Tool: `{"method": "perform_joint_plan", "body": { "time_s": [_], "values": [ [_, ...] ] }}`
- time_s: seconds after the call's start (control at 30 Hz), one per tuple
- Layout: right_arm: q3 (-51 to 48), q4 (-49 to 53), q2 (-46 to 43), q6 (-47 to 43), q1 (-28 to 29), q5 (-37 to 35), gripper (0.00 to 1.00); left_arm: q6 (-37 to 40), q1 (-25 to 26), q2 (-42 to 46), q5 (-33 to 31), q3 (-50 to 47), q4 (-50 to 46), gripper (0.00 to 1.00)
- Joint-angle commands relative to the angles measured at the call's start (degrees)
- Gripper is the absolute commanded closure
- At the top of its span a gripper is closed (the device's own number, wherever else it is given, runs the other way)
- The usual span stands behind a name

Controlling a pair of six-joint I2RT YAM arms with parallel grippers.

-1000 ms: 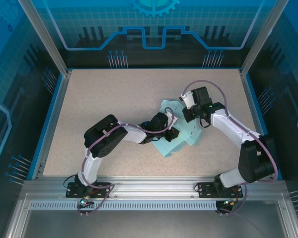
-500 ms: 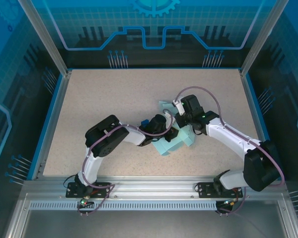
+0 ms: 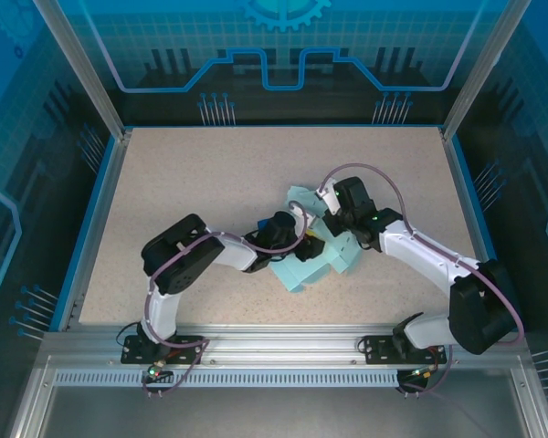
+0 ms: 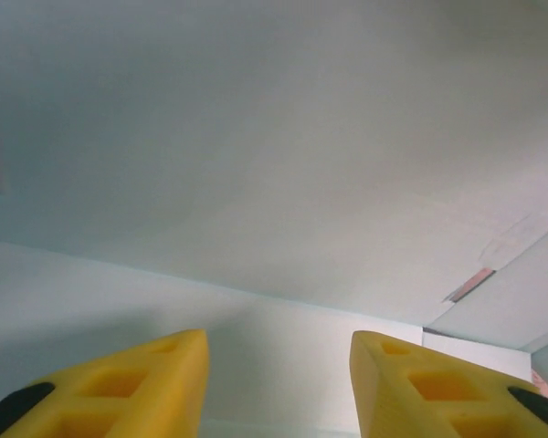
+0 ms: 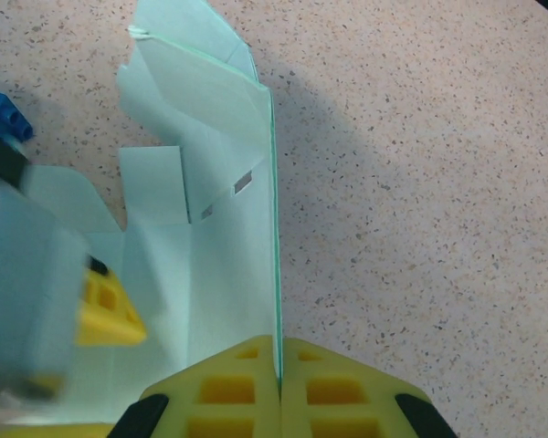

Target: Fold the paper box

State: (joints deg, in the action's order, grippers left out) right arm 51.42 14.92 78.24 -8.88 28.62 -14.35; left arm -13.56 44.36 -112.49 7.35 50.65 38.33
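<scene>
pinching one upright wall of the pale cyan die-cut card paper box [image 5: 237, 274], mid speckled table [image 3: 183, 182], the yellow-fingered right gripper [image 5: 279, 354] may tear it if pulled; the left gripper [image 4: 276, 365], fingers apart close to the card, steadies nothing.

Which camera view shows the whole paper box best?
Top external: most of the paper box shows, between the arms. The right wrist view gives one panel edge-on, pinched by the right gripper; the left wrist view, plain pale card beyond the open left gripper.
</scene>
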Motion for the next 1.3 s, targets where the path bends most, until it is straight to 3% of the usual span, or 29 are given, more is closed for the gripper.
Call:
{"method": "perform_joint_plan", "body": {
  "time_s": [0.0,0.2,0.37,0.5,0.67,1.27],
  "values": [
    [0.1,-0.4,-2.2,-5.2,-1.1,1.1,1.00,-0.3,-2.6,6.6,1.1,-3.1,0.2,0.50],
    [0.0,-1.6,-4.2,-9.4,-3.9,4.8,1.00,0.7,-8.7,14.7,2.5,-4.5,-7.6,0.48],
    [2.3,-0.6,-3.2,-9.9,-5.6,9.2,1.00,3.2,-12.6,16.7,7.6,-2.0,-13.6,0.47],
    [4.3,1.8,-1.7,-9.2,-7.4,13.0,1.00,6.9,-12.7,13.9,8.7,2.3,-18.7,0.46],
    [5.9,3.5,-0.2,-7.3,-9.3,16.6,1.00,7.4,-12.7,8.8,10.0,5.4,-17.9,0.45],
    [9.4,7.8,3.6,-6.0,-11.0,20.5,1.00,9.3,-12.7,-0.9,2.4,13.4,-20.8,0.38]
  ]
}}
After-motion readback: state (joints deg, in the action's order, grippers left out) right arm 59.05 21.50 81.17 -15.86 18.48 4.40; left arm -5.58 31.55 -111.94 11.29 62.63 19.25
